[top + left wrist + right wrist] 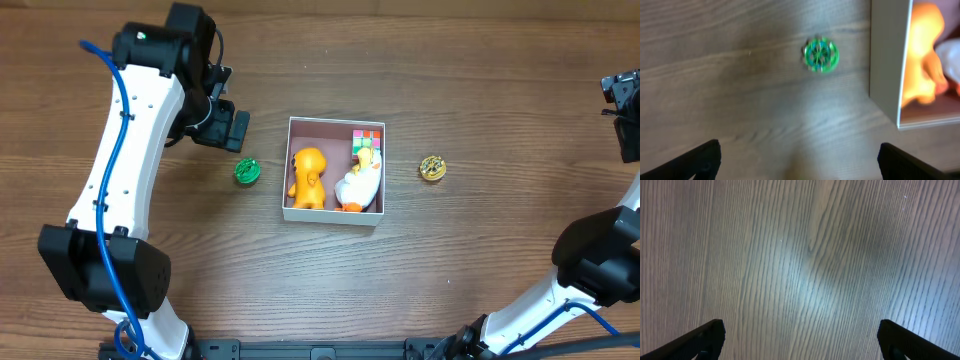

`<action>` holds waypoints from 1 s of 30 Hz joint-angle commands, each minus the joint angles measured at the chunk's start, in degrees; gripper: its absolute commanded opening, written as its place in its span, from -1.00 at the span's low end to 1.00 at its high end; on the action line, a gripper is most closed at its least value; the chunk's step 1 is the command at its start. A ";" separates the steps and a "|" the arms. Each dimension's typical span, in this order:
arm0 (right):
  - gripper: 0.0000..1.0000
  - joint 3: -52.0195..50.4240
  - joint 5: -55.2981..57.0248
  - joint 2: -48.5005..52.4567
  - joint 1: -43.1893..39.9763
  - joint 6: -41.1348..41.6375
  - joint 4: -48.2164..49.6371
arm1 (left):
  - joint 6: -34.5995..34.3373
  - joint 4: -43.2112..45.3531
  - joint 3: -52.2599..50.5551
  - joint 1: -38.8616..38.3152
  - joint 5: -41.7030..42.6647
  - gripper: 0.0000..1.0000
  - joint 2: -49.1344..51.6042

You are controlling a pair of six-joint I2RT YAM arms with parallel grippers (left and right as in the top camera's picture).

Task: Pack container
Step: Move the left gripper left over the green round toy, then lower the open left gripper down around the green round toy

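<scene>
The shallow square container with thin white walls and a dull pink inside (335,215) sits in the middle of the brown wooden counter (480,260), between the two arms.

The left end effector (796,161) hangs above the counter with its fingers spread wide and nothing between them. The right end effector (799,339) is also spread and empty, well apart from everything.

Several things could go wrong. The small round green disc (820,54) is low and flat, so closing fingers may push it away or let it slip out. It lies near the container's left wall, and a careless approach could knock the light box and shift it. The inside looks already crowded, so a dropped disc may land on a toy and bounce out.

Counted:
- One container.
- Three toys inside it: one orange plastic figure (308,178), one white duck-like toy (360,183), and one block of many coloured squares (367,137).
- Two discs outside it: the green one on the left and a small round gold disc (432,167) on the right.
- Two end effectors.
</scene>
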 commanded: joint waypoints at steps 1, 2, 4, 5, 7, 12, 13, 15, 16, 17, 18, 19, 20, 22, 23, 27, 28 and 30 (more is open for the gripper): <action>1.00 -0.04 0.57 0.04 -0.07 -0.42 0.00 | 0.26 5.49 -4.20 0.22 7.23 1.00 -0.46; 1.00 -0.04 0.57 0.04 -0.07 -0.42 0.00 | 0.22 6.54 -5.11 0.22 8.00 1.00 -0.44; 1.00 -0.04 0.57 0.04 -0.07 -0.42 0.00 | 0.15 9.53 -8.55 0.22 9.29 1.00 -0.42; 1.00 -0.04 0.57 0.04 -0.07 -0.42 0.00 | 0.15 10.51 -9.97 0.20 10.03 1.00 -0.33; 1.00 -0.04 0.57 0.04 -0.07 -0.42 0.00 | -0.02 11.80 -12.33 0.20 11.50 1.00 -0.11; 1.00 -0.04 0.57 0.04 -0.07 -0.42 0.00 | -1.88 15.47 -18.47 0.17 12.59 1.00 1.40; 1.00 -0.04 0.57 0.04 -0.07 -0.42 0.00 | -2.56 16.46 -19.54 0.13 12.59 1.00 1.81; 1.00 -0.04 0.57 0.04 -0.07 -0.42 0.00 | -2.84 17.92 -20.90 0.09 12.61 1.00 2.23; 1.00 -0.04 0.57 0.04 -0.07 -0.42 0.00 | -2.82 18.73 -21.44 0.04 12.59 1.00 2.40; 1.00 -0.04 0.57 0.04 -0.07 -0.42 0.00 | -2.80 19.67 -21.97 -0.09 12.48 1.00 2.56; 1.00 -0.04 0.57 0.04 -0.07 -0.42 0.00 | -2.80 20.22 -22.21 -0.13 12.31 1.00 2.69; 1.00 -0.04 0.57 0.04 -0.07 -0.42 0.00 | -2.80 20.90 -22.45 -0.17 12.13 1.00 2.84; 1.00 -0.04 0.57 0.04 -0.07 -0.42 0.00 | -2.80 21.55 -22.64 -0.17 11.85 1.00 3.15; 1.00 -0.04 0.57 0.04 -0.07 -0.42 0.00 | -2.80 22.53 -22.97 -0.17 10.69 1.00 3.37; 1.00 -0.04 0.57 0.04 -0.07 -0.42 0.00 | -2.82 22.99 -23.10 -0.17 9.77 1.00 3.39; 1.00 -0.04 0.57 0.04 -0.07 -0.42 0.00 | -2.36 24.94 -23.28 -0.17 8.28 1.00 4.20; 1.00 -0.04 0.57 0.04 -0.07 -0.42 0.00 | -2.36 25.53 -23.28 -0.17 8.31 1.00 4.68; 1.00 -0.04 0.57 0.04 -0.07 -0.42 0.00 | -2.36 26.05 -23.28 -0.22 8.48 1.00 5.79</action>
